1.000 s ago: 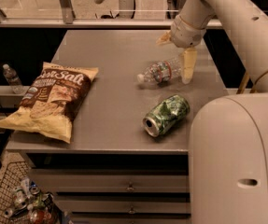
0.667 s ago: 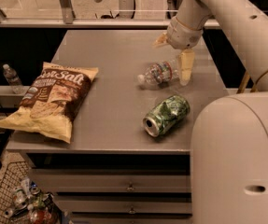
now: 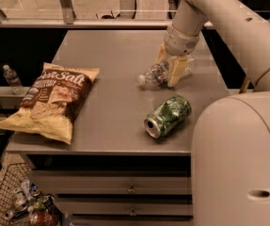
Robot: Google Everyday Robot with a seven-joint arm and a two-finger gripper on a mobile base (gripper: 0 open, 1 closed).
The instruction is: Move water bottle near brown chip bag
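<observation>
The water bottle (image 3: 152,74) lies on its side on the grey table (image 3: 111,55), right of the middle, with its white cap pointing left. My gripper (image 3: 170,66) has come down over the bottle's right end. It is open, with one finger behind the bottle and one tan finger (image 3: 177,71) in front of it. The bottle rests on the table. The brown chip bag (image 3: 54,100) lies flat at the table's front left, well away from the bottle.
A crushed green can (image 3: 167,116) lies just in front of the bottle, near the front edge. My arm's white body (image 3: 238,164) fills the lower right. A small bottle (image 3: 12,77) stands beyond the table's left edge. A wire basket (image 3: 17,206) sits on the floor.
The gripper has moved left and down from beside the bottle's right end to straddle it. The bottle, can and bag have not moved.
</observation>
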